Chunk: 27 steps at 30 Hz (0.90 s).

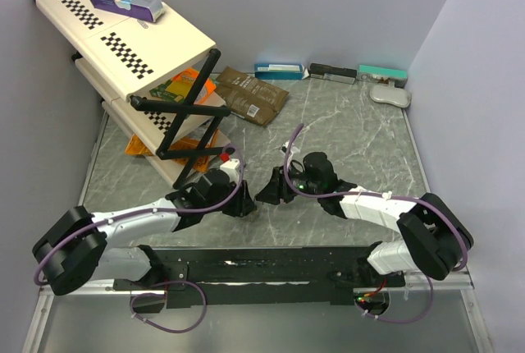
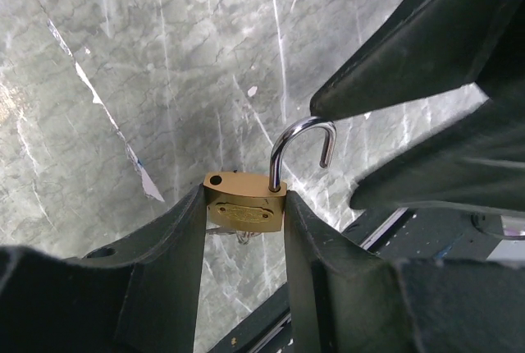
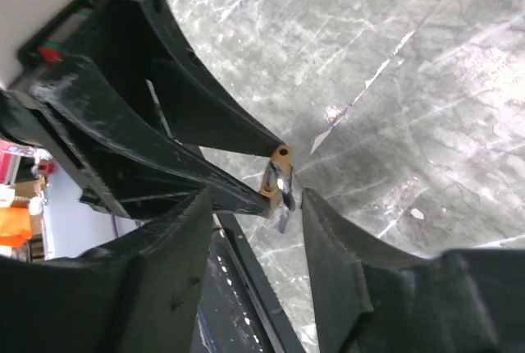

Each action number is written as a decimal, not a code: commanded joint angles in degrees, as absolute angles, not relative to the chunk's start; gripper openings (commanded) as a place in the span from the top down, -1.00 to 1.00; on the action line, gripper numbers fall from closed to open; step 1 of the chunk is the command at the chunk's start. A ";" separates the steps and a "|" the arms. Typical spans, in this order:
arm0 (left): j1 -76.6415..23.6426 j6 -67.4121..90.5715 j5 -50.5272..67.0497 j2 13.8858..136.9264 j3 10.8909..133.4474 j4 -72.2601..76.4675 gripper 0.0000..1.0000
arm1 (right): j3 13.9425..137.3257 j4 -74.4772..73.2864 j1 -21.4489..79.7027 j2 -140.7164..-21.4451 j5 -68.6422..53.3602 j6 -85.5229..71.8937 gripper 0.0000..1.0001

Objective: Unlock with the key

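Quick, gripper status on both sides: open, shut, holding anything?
Left gripper: closed on the padlock, whose shackle is open.
Right gripper: open, holding nothing, fingers apart near the padlock.

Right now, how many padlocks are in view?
1: a brass padlock, its shackle swung open, clamped between the fingers of the left claw at the middle of the table. Another could lie hidden among the clutter on the shelf rack.
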<state>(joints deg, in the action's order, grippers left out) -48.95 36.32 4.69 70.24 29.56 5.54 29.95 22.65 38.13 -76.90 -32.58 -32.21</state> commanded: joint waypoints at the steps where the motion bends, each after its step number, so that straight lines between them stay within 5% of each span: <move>1: -48.96 34.37 5.80 71.45 32.78 5.01 0.99 | 29.62 26.37 38.50 -76.73 -32.44 -33.66 -0.14; 11: -46.14 33.23 7.12 78.48 34.97 4.13 0.99 | 26.20 24.00 36.83 -72.95 -25.58 -35.07 -0.53; 27: -44.12 31.29 -4.91 90.26 44.29 -6.41 0.99 | 21.97 23.29 34.37 -67.24 -21.62 -35.16 -0.61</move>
